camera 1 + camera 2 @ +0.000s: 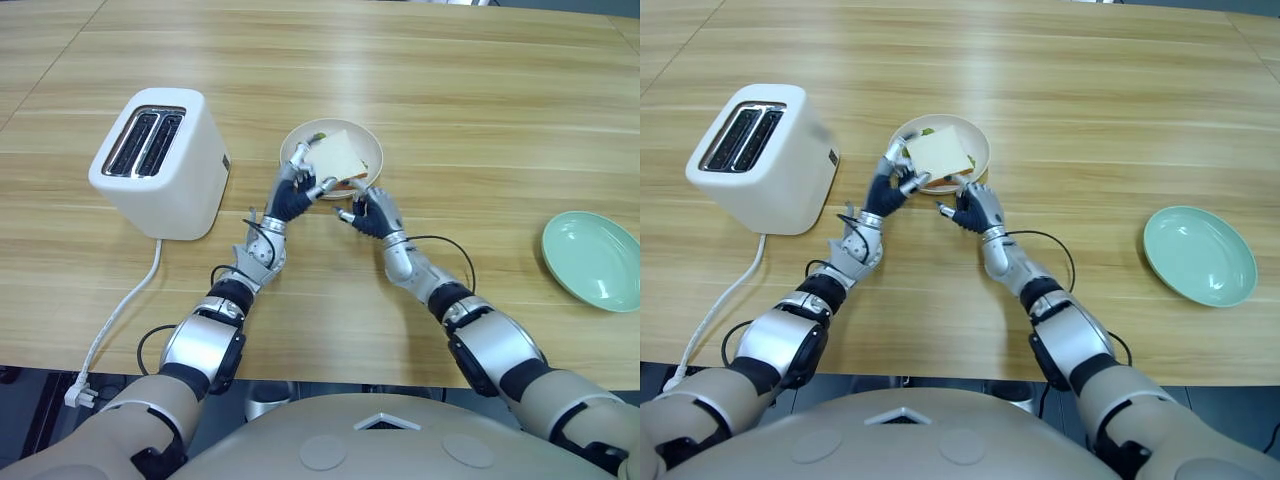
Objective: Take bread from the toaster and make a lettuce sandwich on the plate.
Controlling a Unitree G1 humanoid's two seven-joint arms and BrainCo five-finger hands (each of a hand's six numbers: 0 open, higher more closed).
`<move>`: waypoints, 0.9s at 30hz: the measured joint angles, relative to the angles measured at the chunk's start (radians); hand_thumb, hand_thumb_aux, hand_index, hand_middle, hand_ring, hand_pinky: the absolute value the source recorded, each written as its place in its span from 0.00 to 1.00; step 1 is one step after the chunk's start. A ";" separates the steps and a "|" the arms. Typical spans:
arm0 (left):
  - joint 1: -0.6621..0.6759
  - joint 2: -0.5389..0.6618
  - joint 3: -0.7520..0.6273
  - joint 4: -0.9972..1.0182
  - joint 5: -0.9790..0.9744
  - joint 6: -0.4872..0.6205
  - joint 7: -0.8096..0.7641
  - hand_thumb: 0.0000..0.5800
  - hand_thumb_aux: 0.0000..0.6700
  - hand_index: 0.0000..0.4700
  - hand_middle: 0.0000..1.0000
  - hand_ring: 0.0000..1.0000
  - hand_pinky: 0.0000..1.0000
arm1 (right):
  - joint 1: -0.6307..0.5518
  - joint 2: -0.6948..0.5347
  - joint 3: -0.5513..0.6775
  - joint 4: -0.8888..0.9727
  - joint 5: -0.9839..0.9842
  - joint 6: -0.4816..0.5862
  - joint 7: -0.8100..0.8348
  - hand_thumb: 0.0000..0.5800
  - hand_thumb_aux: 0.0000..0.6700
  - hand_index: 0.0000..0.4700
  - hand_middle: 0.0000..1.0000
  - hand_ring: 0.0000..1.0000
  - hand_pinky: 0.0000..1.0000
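Left robot hand [293, 195] above bread [342, 155] (plated)

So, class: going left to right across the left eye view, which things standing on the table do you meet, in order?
toaster → plate with bread on it → green plate
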 measured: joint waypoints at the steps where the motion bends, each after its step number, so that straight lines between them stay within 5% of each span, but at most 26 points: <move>1: 0.009 0.003 0.022 -0.023 -0.019 -0.018 0.001 0.00 0.00 0.00 0.00 0.00 0.00 | 0.009 -0.019 -0.020 -0.039 0.009 -0.028 -0.025 0.00 0.00 0.00 0.00 0.00 0.00; 7: 0.059 0.009 0.109 -0.066 -0.103 -0.024 -0.020 0.00 0.00 0.00 0.00 0.00 0.00 | 0.076 -0.079 -0.144 -0.153 0.075 -0.082 -0.111 0.00 0.00 0.00 0.00 0.00 0.00; 11: 0.056 -0.003 0.145 -0.008 -0.172 0.034 -0.104 0.00 0.00 0.00 0.00 0.00 0.00 | 0.075 -0.056 -0.200 -0.102 0.185 -0.093 -0.015 0.00 0.00 0.00 0.00 0.00 0.00; 27: 0.136 -0.027 0.142 -0.071 -0.166 0.069 -0.193 0.00 0.00 0.00 0.00 0.00 0.00 | 0.142 -0.021 -0.176 -0.125 0.166 -0.062 0.116 0.00 0.00 0.00 0.00 0.00 0.00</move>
